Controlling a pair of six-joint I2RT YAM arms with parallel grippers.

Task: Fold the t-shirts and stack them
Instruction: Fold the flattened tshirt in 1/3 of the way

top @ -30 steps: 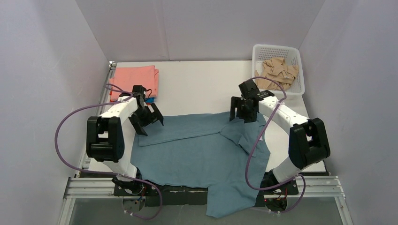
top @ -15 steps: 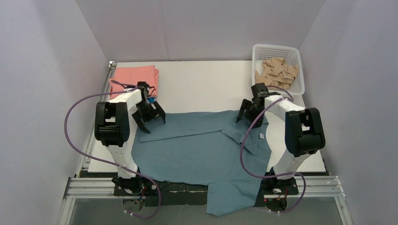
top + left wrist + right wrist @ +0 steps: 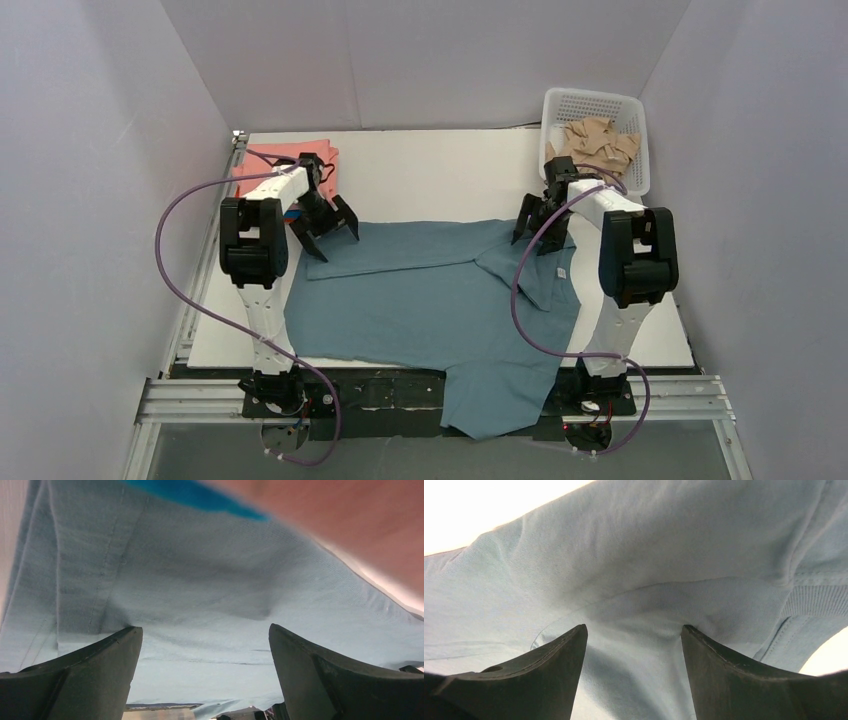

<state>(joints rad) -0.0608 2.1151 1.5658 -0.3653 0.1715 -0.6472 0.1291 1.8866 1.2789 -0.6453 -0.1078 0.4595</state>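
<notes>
A dusty grey-blue t-shirt (image 3: 430, 300) lies spread on the white table, its near part hanging over the front edge. My left gripper (image 3: 330, 236) is open, its tips down on the shirt's far left corner. In the left wrist view (image 3: 205, 630) grey-blue cloth fills the gap between the fingers. My right gripper (image 3: 540, 236) is open on the shirt's far right part; the right wrist view (image 3: 634, 627) shows cloth bunched between the fingers, with the ribbed collar (image 3: 814, 605) beside them. A folded salmon-pink shirt (image 3: 280, 160) lies at the back left over a bright blue one (image 3: 200, 495).
A white basket (image 3: 634, 150) of tan cloth pieces stands at the back right, just behind the right gripper. Grey walls close in the left, right and back sides. Purple cables loop beside both arms.
Both grippers have moved toward the back of the table, and the grey-blue shirt has slid back with them. The tan pieces in the basket sit differently.
</notes>
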